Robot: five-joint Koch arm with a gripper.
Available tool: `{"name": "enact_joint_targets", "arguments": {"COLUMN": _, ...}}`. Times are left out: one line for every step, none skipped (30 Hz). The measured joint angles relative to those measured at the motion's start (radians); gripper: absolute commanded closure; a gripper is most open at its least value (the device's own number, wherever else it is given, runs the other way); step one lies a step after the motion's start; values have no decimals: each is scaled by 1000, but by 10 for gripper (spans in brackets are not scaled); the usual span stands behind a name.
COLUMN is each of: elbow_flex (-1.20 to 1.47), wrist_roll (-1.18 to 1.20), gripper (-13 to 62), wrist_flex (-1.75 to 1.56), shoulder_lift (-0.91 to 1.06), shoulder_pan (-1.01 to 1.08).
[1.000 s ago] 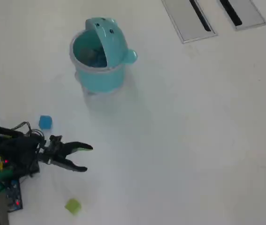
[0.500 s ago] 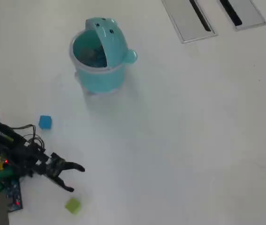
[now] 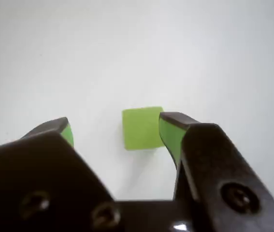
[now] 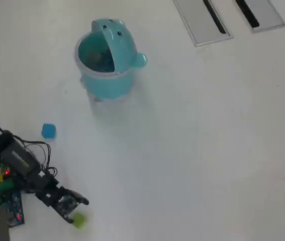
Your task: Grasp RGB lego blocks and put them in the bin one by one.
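Observation:
The yellow-green lego block (image 3: pixel 142 127) lies on the white table between my open gripper's (image 3: pixel 117 124) jaws, close against the right finger (image 3: pixel 171 131) in the wrist view. In the overhead view the gripper (image 4: pixel 78 211) is at the lower left, right over the green block (image 4: pixel 79 221). A blue lego block (image 4: pixel 48 131) sits on the table above the arm, apart from it. The teal bin (image 4: pixel 107 80) stands upright at the upper left with its animal-face lid flipped open; what it holds is unclear.
Two grey slotted panels (image 4: pixel 202 20) (image 4: pixel 260 12) are set into the table at the top right. The arm's base, cables and a circuit board (image 4: pixel 12 211) crowd the left edge. White tabletop (image 4: pixel 207 150) spreads to the right.
The gripper has swung from near the blue block downward in the overhead view to the green block, which now lies between its open jaws. The blocks and bin have not moved.

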Motion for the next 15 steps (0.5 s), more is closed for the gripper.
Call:
{"name": "enact_joint_targets", "arguments": {"elbow_flex": -14, "wrist_roll": 0, "gripper": 172, "wrist_flex": 0, "shoulder_lift": -20, "shoulder_pan": 11}}
{"name": "enact_joint_targets", "arguments": {"elbow_flex": -23, "wrist_roll": 0, "gripper": 173, "wrist_flex": 0, "shoulder_lift": -38, "shoulder_pan": 23}}
{"name": "enact_joint_targets", "arguments": {"elbow_flex": -35, "wrist_roll": 0, "gripper": 173, "wrist_flex": 0, "shoulder_lift": -54, "shoulder_pan": 35}}
{"name": "enact_joint_targets", "arguments": {"elbow_flex": -54, "wrist_roll": 0, "gripper": 173, "wrist_flex": 0, "shoulder_lift": -74, "shoulder_pan": 51}}
{"name": "enact_joint_targets", "arguments": {"elbow_flex": -77, "wrist_roll": -9, "gripper": 173, "wrist_flex": 0, "shoulder_lift": -97, "shoulder_pan": 74}}
{"name": "enact_joint_targets", "arguments": {"elbow_flex": -80, "wrist_roll": -12, "gripper": 173, "wrist_flex": 0, "shoulder_lift": -98, "shoulder_pan": 77}}
{"name": "enact_joint_targets", "arguments": {"elbow_flex": -87, "wrist_roll": -18, "gripper": 173, "wrist_flex": 0, "shoulder_lift": -106, "shoulder_pan": 84}}
{"name": "enact_joint_targets", "arguments": {"elbow_flex": -95, "wrist_roll": -25, "gripper": 172, "wrist_flex": 0, "shoulder_lift": -115, "shoulder_pan": 92}}
{"name": "enact_joint_targets", "arguments": {"elbow_flex": -100, "wrist_roll": -31, "gripper": 173, "wrist_flex": 0, "shoulder_lift": -124, "shoulder_pan": 101}}
{"name": "enact_joint_targets", "arguments": {"elbow_flex": -100, "wrist_roll": -40, "gripper": 172, "wrist_flex": 0, "shoulder_lift": -133, "shoulder_pan": 114}}
{"name": "enact_joint_targets", "arguments": {"elbow_flex": -101, "wrist_roll": -52, "gripper": 172, "wrist_flex": 0, "shoulder_lift": -146, "shoulder_pan": 127}}
{"name": "enact_joint_targets", "arguments": {"elbow_flex": -101, "wrist_roll": -66, "gripper": 172, "wrist_flex": 0, "shoulder_lift": -156, "shoulder_pan": 141}}
{"name": "enact_joint_targets", "arguments": {"elbow_flex": -100, "wrist_roll": -81, "gripper": 171, "wrist_flex": 0, "shoulder_lift": -163, "shoulder_pan": 155}}
{"name": "enact_joint_targets", "arguments": {"elbow_flex": -100, "wrist_roll": -98, "gripper": 170, "wrist_flex": 0, "shoulder_lift": -166, "shoulder_pan": 163}}
{"name": "enact_joint_targets", "arguments": {"elbow_flex": -100, "wrist_roll": -117, "gripper": 170, "wrist_flex": 0, "shoulder_lift": -166, "shoulder_pan": 164}}
